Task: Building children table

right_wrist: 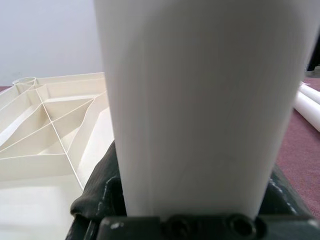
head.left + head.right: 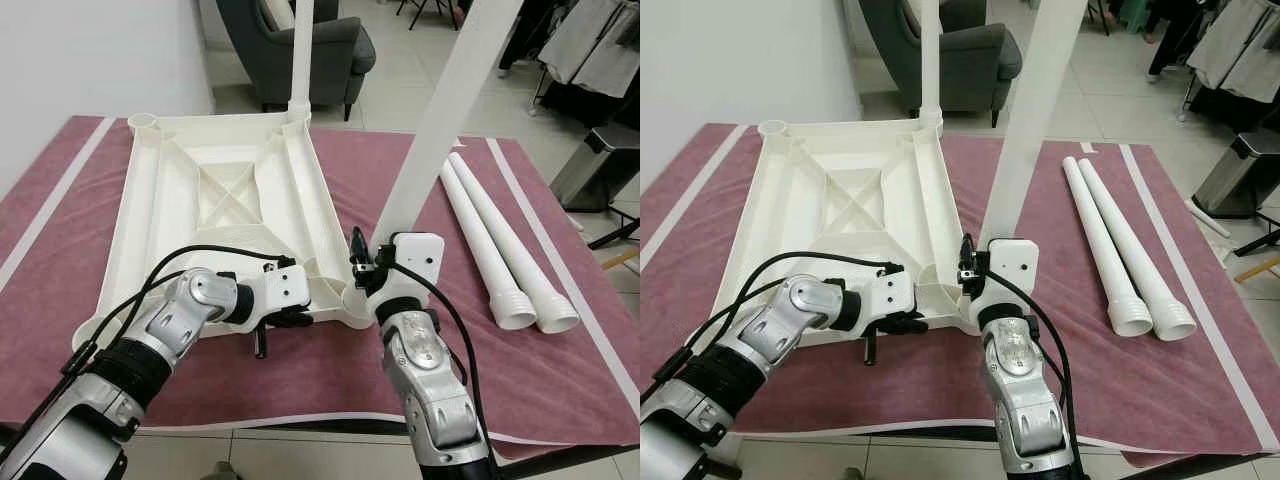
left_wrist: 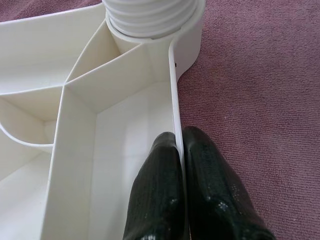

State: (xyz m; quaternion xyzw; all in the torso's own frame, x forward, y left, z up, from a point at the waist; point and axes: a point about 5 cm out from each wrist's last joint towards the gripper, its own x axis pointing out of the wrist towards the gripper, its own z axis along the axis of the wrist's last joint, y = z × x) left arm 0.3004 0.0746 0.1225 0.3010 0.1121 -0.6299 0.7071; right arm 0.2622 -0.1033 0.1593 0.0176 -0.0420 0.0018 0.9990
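While the left end effector [image 2: 290, 318] pinches the tabletop [image 2: 165, 200] rim, the right end effector [image 2: 375, 285], clamping the leg [image 2: 440, 120], should twist it squarely into its socket.

This looks like a lived-in home, probably a living room. A dark grey wingback armchair [image 2: 300, 45] stands on pale tiled floor [image 2: 420, 75] beside a plain white wall [image 2: 90, 55]. Clothes [image 2: 600, 40] hang at one side above a steel pedal bin [image 2: 600, 165], and a maroon cloth [image 2: 560, 370] covers the table.
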